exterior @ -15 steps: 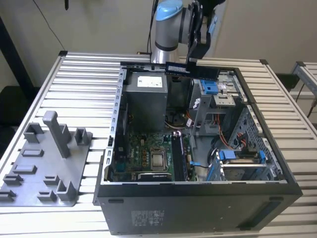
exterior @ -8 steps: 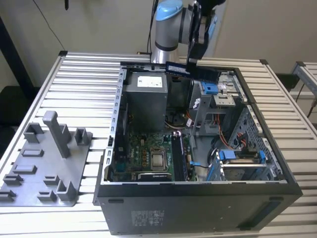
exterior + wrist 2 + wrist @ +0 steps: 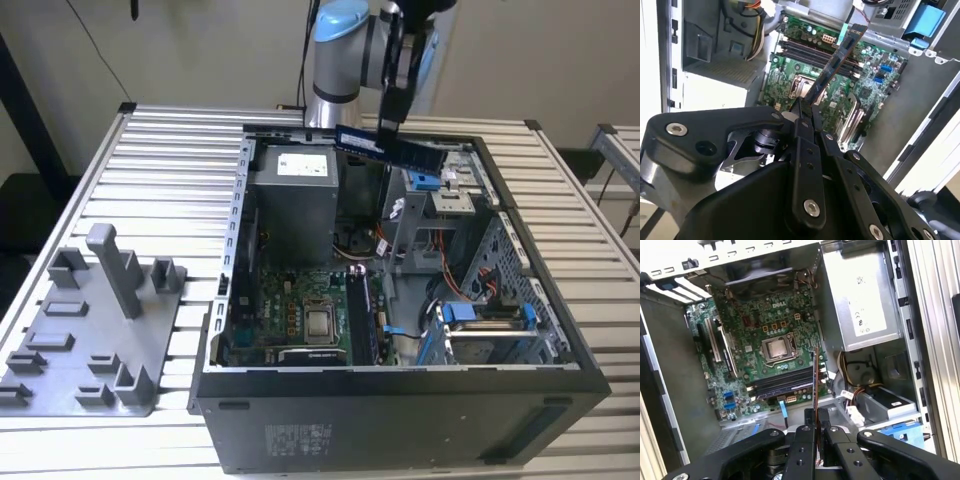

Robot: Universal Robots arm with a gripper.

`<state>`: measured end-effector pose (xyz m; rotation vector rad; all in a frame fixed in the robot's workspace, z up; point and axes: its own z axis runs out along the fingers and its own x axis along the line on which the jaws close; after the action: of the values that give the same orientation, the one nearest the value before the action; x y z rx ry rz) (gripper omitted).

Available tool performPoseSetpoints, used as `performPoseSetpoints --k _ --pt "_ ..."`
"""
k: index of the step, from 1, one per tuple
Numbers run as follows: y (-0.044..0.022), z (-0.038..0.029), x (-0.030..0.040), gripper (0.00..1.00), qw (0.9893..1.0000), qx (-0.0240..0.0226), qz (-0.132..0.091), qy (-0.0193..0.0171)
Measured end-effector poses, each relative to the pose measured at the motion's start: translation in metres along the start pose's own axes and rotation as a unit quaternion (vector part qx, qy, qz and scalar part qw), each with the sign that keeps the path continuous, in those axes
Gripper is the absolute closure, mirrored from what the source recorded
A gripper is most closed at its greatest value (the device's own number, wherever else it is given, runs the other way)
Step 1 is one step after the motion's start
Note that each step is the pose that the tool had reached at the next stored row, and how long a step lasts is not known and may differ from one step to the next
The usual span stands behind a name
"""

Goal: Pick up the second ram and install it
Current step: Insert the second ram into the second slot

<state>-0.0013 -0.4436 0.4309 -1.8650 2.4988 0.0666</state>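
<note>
Gripper (image 3: 392, 112) is clamping the second ram (image 3: 388, 147) between closed fingers. The stick is hanging above the open case (image 3: 400, 420) - at 12 o'clock in the exterior view - clear of the motherboard (image 3: 290, 300).

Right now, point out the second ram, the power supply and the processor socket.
second ram (image 3: 410, 152): exterior view, its flat face.
power supply (image 3: 292, 215): exterior view, grey side panel.
processor socket (image 3: 780, 347): first wrist view, metal lid.

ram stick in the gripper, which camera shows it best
The exterior view: the ram stick shows its long flat side, held above the case. The second wrist view shows it slanted and foreshortened; the first wrist view, edge-on.
</note>
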Motion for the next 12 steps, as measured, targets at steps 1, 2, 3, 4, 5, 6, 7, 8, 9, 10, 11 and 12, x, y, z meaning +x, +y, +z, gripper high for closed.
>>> performPoseSetpoints --k 1,2,3,4,5,6,7,8,9,10,11,12 --pt "0.0000 0.0001 0.0000 0.87 1.0000 0.0002 0.005 0.0009" --pt "0.0000 0.0003 0.0000 0.87 0.9999 0.0003 0.010 0.0016" --pt "0.0000 0.0004 0.0000 0.87 0.9999 0.0003 0.015 0.0022" --pt "0.0000 0.0005 0.0001 0.87 0.9998 0.0003 0.021 0.0024" --pt "0.0000 0.0007 0.0001 0.87 0.9996 0.0003 0.026 0.0026" --pt "0.0000 0.0009 0.0001 0.87 0.9995 0.0003 0.032 0.0027" --pt "0.0000 0.0011 0.0000 0.87 0.9993 0.0003 0.038 0.0027" --pt "0.0000 0.0014 0.0000 0.87 0.9990 0.0005 0.044 0.0028" --pt "-0.0001 0.0017 0.0000 0.87 0.9987 0.0006 0.051 0.0028" --pt "-0.0001 0.0020 0.0000 0.87 0.9984 0.0008 0.057 0.0028" --pt "-0.0001 0.0024 0.0001 0.87 0.9980 0.0009 0.063 0.0028" --pt "-0.0001 0.0027 0.0001 0.87 0.9976 0.0011 0.069 0.0028"
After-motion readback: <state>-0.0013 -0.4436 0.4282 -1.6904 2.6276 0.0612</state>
